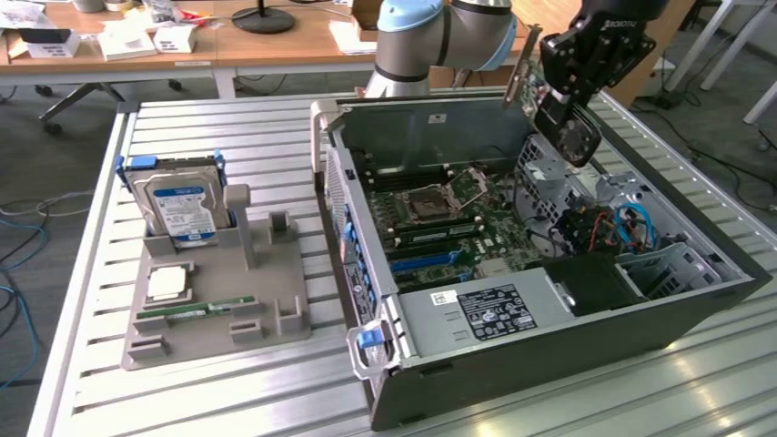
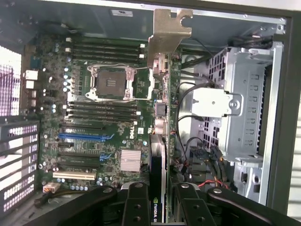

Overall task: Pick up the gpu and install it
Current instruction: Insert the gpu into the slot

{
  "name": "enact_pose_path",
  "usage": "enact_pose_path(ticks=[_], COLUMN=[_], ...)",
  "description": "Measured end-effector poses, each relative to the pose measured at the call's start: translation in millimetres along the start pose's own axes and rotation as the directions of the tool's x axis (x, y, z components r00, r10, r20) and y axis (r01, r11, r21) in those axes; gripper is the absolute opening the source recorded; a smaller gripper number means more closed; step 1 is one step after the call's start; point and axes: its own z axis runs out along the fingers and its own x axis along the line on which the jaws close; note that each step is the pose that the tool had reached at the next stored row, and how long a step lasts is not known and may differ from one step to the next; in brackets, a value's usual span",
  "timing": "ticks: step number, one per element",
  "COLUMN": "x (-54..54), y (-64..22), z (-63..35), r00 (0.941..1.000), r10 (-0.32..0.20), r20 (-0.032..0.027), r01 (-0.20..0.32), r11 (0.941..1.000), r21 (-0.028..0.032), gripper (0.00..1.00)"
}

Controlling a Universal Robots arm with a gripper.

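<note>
In the exterior view you see an open computer case (image 1: 547, 364) on the slatted metal table (image 1: 243, 401). At nine o'clock from it, a grey holder (image 1: 206, 335) carries an upright hard drive (image 1: 182, 208), a CPU (image 1: 167, 284) and a RAM stick (image 1: 195, 309).

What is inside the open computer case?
A green motherboard with a processor socket, a silver heatsink and a grey drive cage. The gpu, held in the jaws, covers a strip of board behind it.

place: robotics lab | worktop: slatted metal worktop (image 1: 243, 387) carrying an opened computer case (image 1: 547, 360) and a grey parts holder (image 1: 261, 278) | far: robot arm (image 1: 438, 36), wooden desks (image 1: 286, 50) with boxes (image 1: 127, 41) | exterior view's left: cables (image 1: 15, 232) on floor (image 1: 31, 337)
</note>
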Motion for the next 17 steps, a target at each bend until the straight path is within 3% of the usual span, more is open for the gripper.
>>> enact_pose_path(ticks=[5,9,13,17], x=[0.0,0.0,0.0,0.0], y=[0.0,0.0,0.0,0.0], z=[0.1,0.2,0.4,0.5], r00=[0.9966,0.9880,0.9739,0.9551], r10=[-0.082,-0.155,-0.227,-0.296], r20=[-0.0026,-0.0047,-0.0067,-0.0084], r01=[0.082,0.155,0.227,0.296], r11=[0.9966,0.9880,0.9739,0.9551], r21=[-0.0020,-0.0040,-0.0061,-0.0085], gripper=[0.26,0.26,0.26,0.26])
